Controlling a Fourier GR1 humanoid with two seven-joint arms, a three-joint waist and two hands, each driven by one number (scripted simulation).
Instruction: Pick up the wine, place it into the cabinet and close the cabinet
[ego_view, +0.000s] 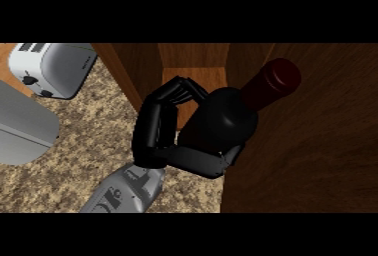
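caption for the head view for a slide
Hand holds the wine at the open cabinet, toaster at left.

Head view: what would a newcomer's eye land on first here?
The dark wine bottle with its red cap sits mid-frame, tilted toward the upper right, with a black hand curled round it in front of the open wooden cabinet. It is the left hand. A white toaster stands at upper left on the speckled counter.

- Wine bottle (236, 107): dark, red-capped, tilted toward far right, against open wooden cabinet (188, 75).
- Left hand (166, 135): black fingers and thumb curled round bottle body.
- Toaster (55, 67): far left on speckled counter (81, 140).
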